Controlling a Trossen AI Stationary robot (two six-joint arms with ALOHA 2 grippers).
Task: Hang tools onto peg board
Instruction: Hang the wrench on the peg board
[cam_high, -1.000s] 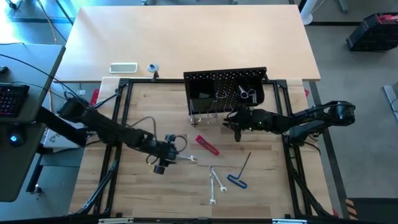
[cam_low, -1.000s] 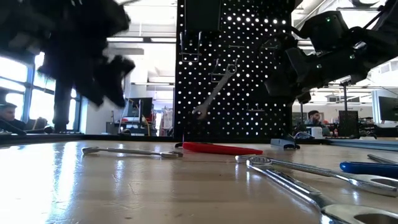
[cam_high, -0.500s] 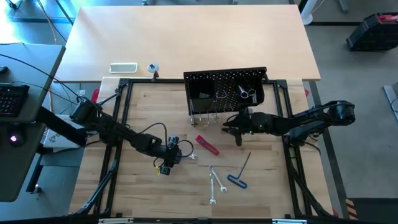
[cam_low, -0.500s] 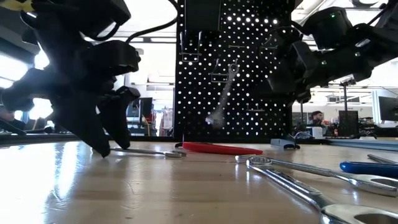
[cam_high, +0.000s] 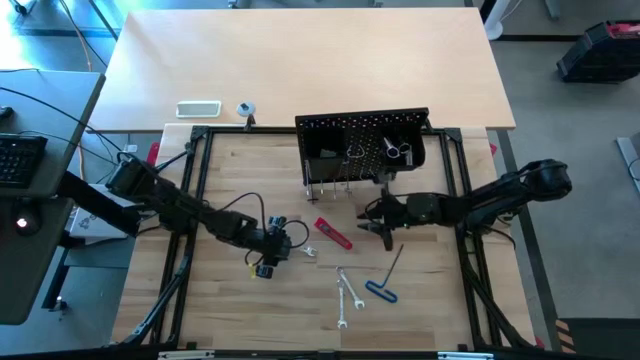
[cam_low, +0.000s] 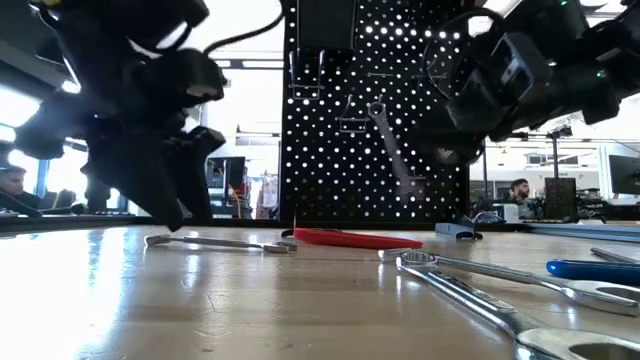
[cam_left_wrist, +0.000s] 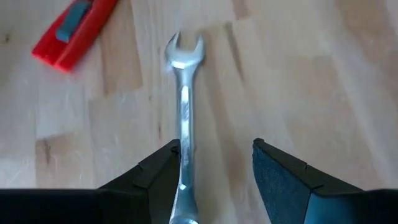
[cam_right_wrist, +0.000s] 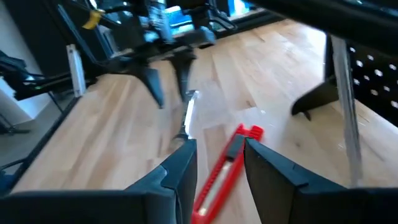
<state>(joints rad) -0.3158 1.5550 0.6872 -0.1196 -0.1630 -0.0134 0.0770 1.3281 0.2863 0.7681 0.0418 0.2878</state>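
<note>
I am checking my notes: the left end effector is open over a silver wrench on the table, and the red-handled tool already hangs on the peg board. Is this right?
Not entirely. The red-handled tool lies on the table, in front of the peg board, as the high view shows. The left end effector is indeed open over the silver wrench.

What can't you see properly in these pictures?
- Low view: the left hand is a dark shape against bright windows.
- Left wrist view: the wrench on the table has its near end cut off by the picture's edge.
- High view: the tools hanging on the peg board are too small.
</note>
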